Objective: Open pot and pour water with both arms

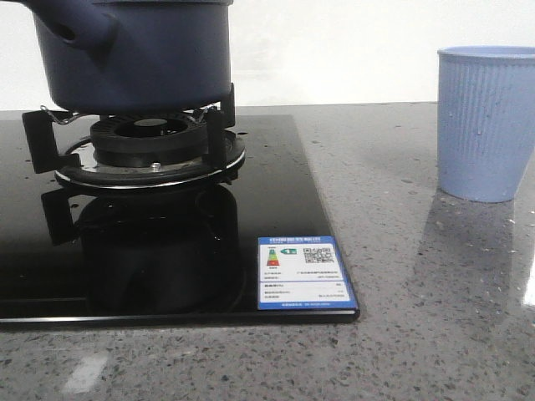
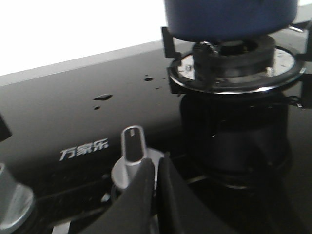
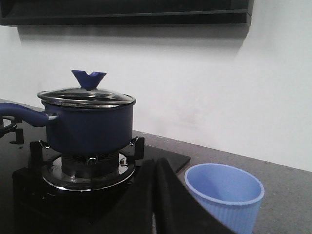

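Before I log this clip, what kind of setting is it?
Most likely a kitchen counter, or a mock-up of one: a black glass gas hob with a burner and control knobs, a lidded pot on it, and a speckled grey stone countertop.

Light's pretty even and bright. The wall (image 1: pixel 351 50) blows out to pure white behind the pot (image 1: pixel 138 54) in the front and left wrist views. The glossy black hob (image 1: pixel 276 200) mirrors the burner, and the cup (image 1: pixel 485 121) drops a soft reflection on the bench (image 1: pixel 418 334). Both pincers, left (image 2: pixel 157 195) and right (image 3: pixel 156 200), are dark, blurry blobs up close; the left wrist view is soft overall.
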